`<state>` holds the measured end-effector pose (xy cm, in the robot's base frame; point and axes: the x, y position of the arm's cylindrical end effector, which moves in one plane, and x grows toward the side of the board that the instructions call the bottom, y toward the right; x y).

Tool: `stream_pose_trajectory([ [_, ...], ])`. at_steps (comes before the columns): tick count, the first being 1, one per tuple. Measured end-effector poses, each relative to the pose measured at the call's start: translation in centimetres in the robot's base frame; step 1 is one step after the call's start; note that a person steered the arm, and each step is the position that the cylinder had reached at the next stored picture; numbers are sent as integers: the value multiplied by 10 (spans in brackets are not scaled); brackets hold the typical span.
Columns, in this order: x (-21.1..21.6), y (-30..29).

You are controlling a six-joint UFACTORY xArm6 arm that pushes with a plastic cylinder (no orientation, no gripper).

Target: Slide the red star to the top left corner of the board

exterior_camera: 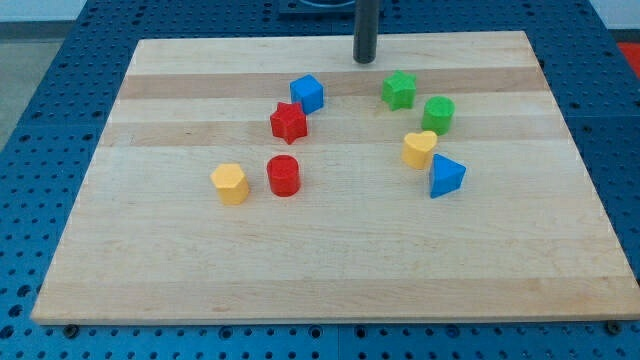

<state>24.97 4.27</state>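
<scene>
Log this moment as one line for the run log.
tip at board's top edge, touching no block | red star mid-board, against blue cube | top left corner not reached

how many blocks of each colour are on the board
red: 2, the red star and the red cylinder
blue: 2, the blue cube and the blue triangle
green: 2, the green star and the green cylinder
yellow: 2, the yellow hexagon and the yellow heart
total: 8
</scene>
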Motion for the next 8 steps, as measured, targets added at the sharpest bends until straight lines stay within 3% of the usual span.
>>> stream_pose_trajectory([
  [4, 107, -14],
  [8, 145, -24],
])
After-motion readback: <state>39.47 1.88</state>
